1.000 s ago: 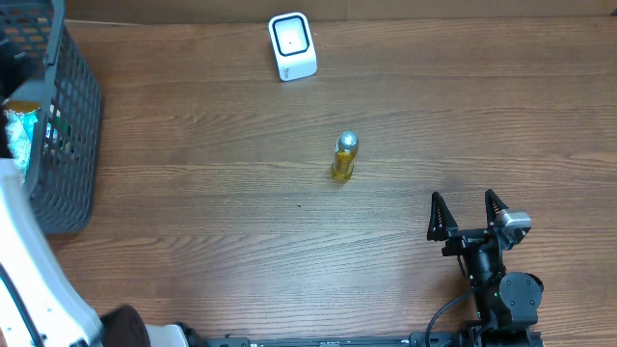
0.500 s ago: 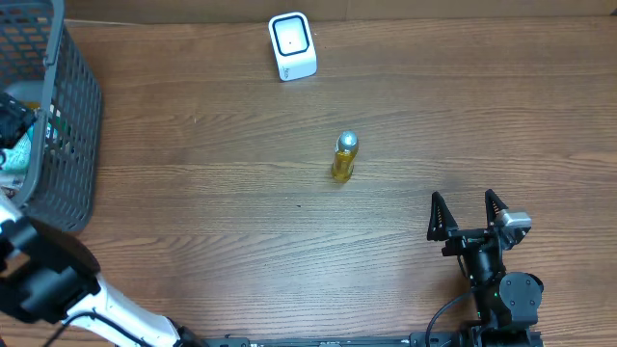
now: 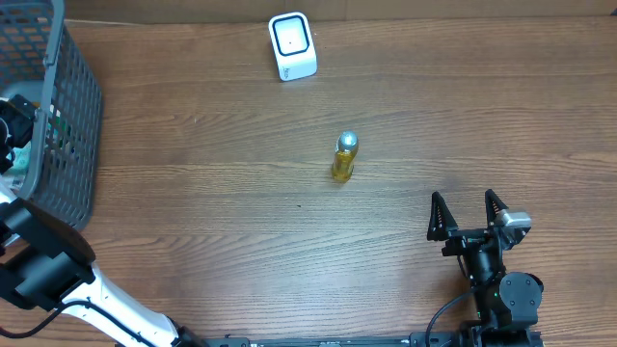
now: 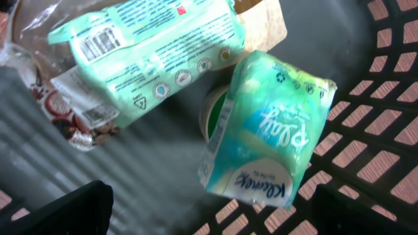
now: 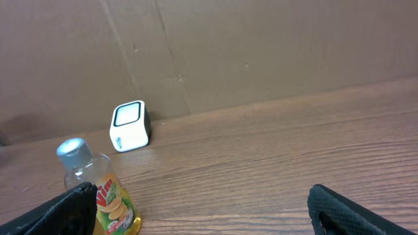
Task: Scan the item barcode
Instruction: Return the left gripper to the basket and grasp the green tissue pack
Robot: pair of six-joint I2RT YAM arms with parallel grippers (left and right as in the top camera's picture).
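The left gripper (image 4: 215, 210), jaws wide and empty, hangs inside the dark grey plastic mesh basket (image 3: 75, 116) over a crumpled green tissue pack (image 4: 264, 127), and is largely hidden in the overhead view. The right gripper (image 3: 463, 206), equally wide, faces bare wooden table (image 3: 193, 222). The silver-capped yellow bottle (image 3: 343, 158) stands ahead to its left, with the white cube scanner (image 3: 291, 45) beyond.

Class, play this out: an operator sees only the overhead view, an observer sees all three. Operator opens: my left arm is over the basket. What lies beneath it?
Observer: A Kleenex tissue pack lies on the floor of the basket.
Operator: Anything scannable showing?
Observer: Yes, a barcode faces up on the pale green packet next to it.
Operator: What does the bottle show on its front?
Observer: The right wrist view shows a red and green label.
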